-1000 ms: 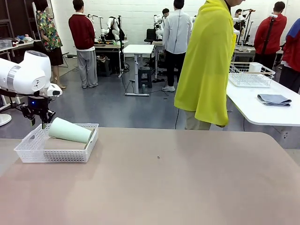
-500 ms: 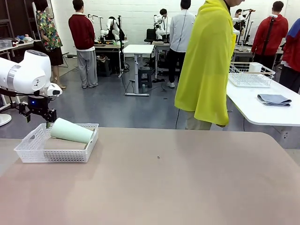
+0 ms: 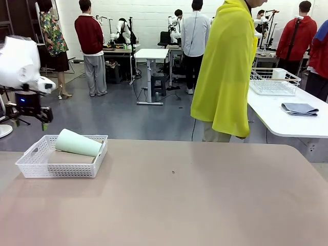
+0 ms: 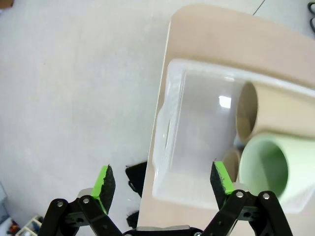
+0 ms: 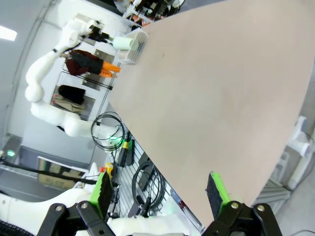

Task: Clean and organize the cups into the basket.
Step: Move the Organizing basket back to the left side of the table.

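Pale mint-green, the topmost cup (image 3: 78, 142) lies on its side across the white basket (image 3: 36, 165), propped on the tan-brown cups (image 3: 69, 157) that lie flat beneath it, its narrower closed end toward the basket's right rim. The basket sits at the far left corner of the beige table (image 3: 174, 200), close to the table's far edge. In the left wrist view the basket (image 4: 170, 132) is seen from above at the table's rounded corner, with the open mouth of the mint-green cup (image 4: 266, 164) facing the camera, one tan-brown cup (image 4: 275, 110) beside it and the rim of another just showing below that; the part of the basket nearer the handle cutout is bare.

The left gripper (image 3: 29, 122) hangs in the air above and beside the basket's left end, at the table's left edge, touching nothing. Its fingers are spread wide with nothing between them, and in its own wrist view the left gripper (image 4: 162, 179) frames the basket's short end and the grey floor below.

The right gripper (image 5: 160, 189) is likewise spread wide and holds nothing; it looks along the bare tabletop toward the basket far off.

A person in a yellow garment (image 3: 225, 66) stands at the far side of the table, turned away. To the right, a white table (image 3: 287, 115) bears a clear wire-like basket (image 3: 274, 82) and a folded grey cloth (image 3: 300, 108).
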### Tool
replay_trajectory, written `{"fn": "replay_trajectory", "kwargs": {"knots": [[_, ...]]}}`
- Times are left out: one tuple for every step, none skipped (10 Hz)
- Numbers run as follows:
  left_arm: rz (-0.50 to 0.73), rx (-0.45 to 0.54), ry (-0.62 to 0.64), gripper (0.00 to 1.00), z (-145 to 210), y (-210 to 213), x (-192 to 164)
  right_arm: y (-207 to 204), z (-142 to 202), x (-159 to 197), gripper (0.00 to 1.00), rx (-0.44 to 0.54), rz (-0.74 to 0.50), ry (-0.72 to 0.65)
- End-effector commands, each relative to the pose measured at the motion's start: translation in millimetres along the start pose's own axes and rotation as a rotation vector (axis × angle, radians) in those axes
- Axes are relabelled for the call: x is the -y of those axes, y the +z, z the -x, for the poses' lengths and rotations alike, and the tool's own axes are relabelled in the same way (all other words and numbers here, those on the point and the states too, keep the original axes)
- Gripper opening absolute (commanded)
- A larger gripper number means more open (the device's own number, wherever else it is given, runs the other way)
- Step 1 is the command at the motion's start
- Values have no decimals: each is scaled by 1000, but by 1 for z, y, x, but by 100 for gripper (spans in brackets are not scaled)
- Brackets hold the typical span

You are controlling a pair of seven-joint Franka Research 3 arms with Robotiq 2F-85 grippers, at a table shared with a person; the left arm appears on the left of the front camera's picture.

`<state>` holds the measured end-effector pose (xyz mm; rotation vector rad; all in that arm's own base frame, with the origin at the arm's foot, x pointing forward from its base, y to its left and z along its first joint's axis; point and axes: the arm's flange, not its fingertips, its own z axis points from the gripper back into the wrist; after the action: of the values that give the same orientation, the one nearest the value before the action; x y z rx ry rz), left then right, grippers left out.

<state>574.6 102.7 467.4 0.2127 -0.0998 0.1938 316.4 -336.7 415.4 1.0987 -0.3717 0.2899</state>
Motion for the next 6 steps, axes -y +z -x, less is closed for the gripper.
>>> {"fn": "replay_trajectory", "kwargs": {"knots": [[51, 64, 38, 100, 91, 42, -33, -2, 2, -2, 100, 6, -2, 12], [106, 74, 9, 100, 127, 56, -43, -2, 2, -2, 100, 6, -2, 12], [155, 93, -35, 100, 159, 62, -46, -2, 2, -2, 100, 6, -2, 12], [180, 118, -62, 100, 182, 64, -44, -2, 2, -2, 100, 6, -2, 12], [187, 156, -74, 100, 199, 67, -43, -2, 2, -2, 100, 6, -2, 12], [176, 185, 6, 100, 203, 68, -33, -2, 2, -2, 100, 6, -2, 12]]}}
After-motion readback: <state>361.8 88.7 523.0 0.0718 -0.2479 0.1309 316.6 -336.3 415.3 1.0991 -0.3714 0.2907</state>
